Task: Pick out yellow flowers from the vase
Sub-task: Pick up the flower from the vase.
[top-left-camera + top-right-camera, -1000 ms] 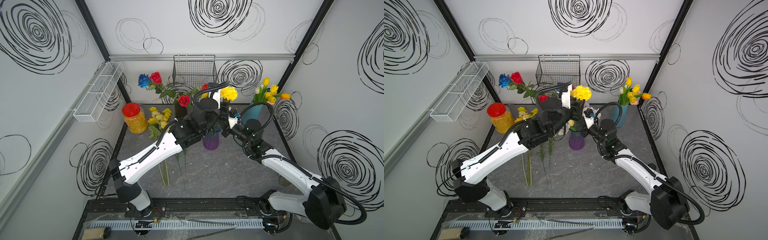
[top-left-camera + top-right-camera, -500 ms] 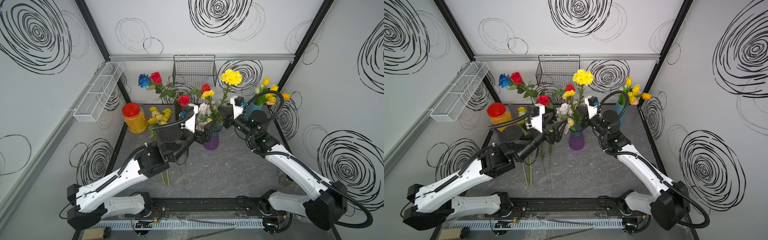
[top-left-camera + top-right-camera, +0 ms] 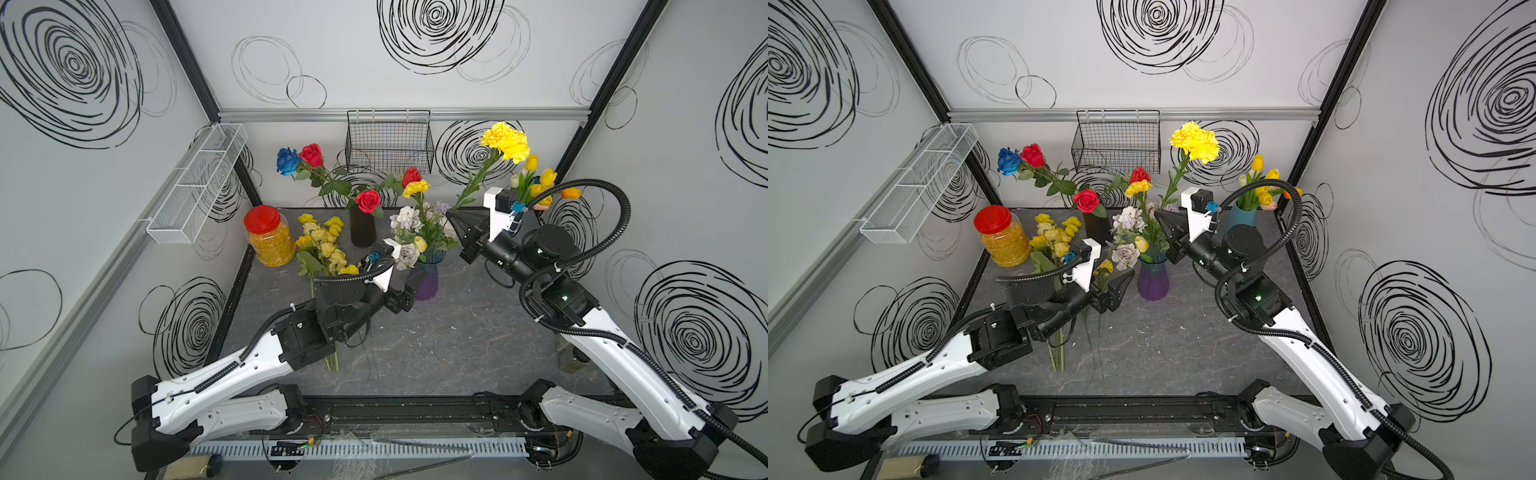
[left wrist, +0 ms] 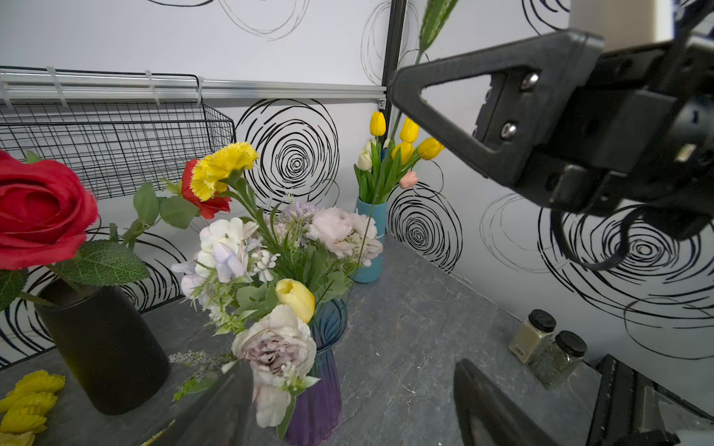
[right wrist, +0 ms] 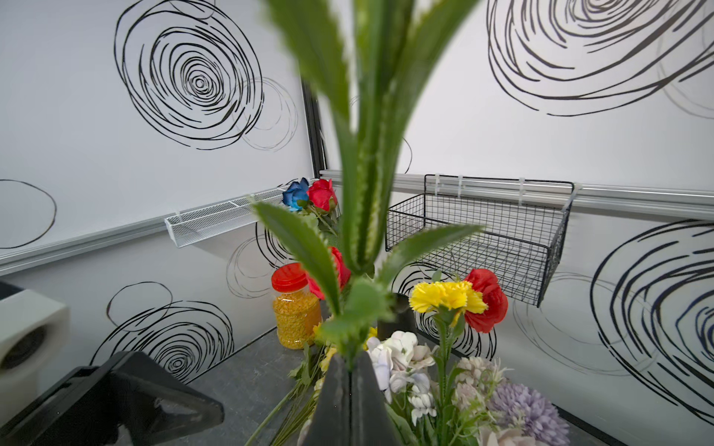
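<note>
The yellow carnation (image 3: 505, 141) had risen high over the purple vase (image 3: 426, 284), its stem clamped in my right jaws. My left jaws had dropped back, apart and empty. Next, I judged: carry it to the yellow pile (image 3: 324, 245) and release.

Grey table (image 3: 457, 345): purple vase (image 3: 426, 284), black vase (image 3: 362, 230), jar (image 3: 270, 243), loose yellow flowers (image 3: 324, 247)

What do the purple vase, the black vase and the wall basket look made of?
Purple vase: translucent ribbed glass or plastic, glossy, tinted blue at the neck. Black vase: opaque, matte, perhaps ceramic; no highlights. Wall basket: thin black-coated metal wire in an open grid.
</note>
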`<state>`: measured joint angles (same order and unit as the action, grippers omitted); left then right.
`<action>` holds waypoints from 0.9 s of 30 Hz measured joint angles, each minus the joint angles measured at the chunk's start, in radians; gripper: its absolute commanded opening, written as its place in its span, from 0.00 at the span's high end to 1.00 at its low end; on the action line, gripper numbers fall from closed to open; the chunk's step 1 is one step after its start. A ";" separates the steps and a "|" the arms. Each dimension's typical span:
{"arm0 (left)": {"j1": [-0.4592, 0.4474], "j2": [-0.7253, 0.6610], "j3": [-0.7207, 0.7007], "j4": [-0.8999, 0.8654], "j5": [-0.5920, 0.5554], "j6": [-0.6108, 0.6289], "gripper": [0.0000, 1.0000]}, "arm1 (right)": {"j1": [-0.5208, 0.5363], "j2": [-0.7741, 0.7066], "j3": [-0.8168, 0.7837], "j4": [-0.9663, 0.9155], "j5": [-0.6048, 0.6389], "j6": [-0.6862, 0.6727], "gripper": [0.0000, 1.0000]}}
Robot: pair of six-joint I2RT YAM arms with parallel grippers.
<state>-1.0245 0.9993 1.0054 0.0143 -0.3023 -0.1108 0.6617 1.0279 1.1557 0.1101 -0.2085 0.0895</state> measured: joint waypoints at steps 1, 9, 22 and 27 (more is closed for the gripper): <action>-0.005 0.000 0.000 0.006 0.009 0.004 0.19 | 0.021 -0.011 0.000 -0.011 0.002 0.000 1.00; -0.044 0.001 0.000 0.018 0.084 0.042 0.29 | 0.177 -0.091 -0.009 -0.079 0.005 0.013 1.00; -0.048 0.000 -0.024 0.022 0.192 0.040 0.60 | 0.269 -0.174 -0.109 -0.102 -0.027 0.071 1.00; -0.049 0.000 -0.034 0.042 0.224 0.026 0.82 | 0.284 -0.177 -0.145 -0.099 -0.026 0.082 1.00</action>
<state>-1.0733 0.9997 0.9710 0.0559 -0.0784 -0.0845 0.9455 0.8505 1.0111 0.0109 -0.2344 0.1719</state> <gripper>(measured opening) 0.238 0.056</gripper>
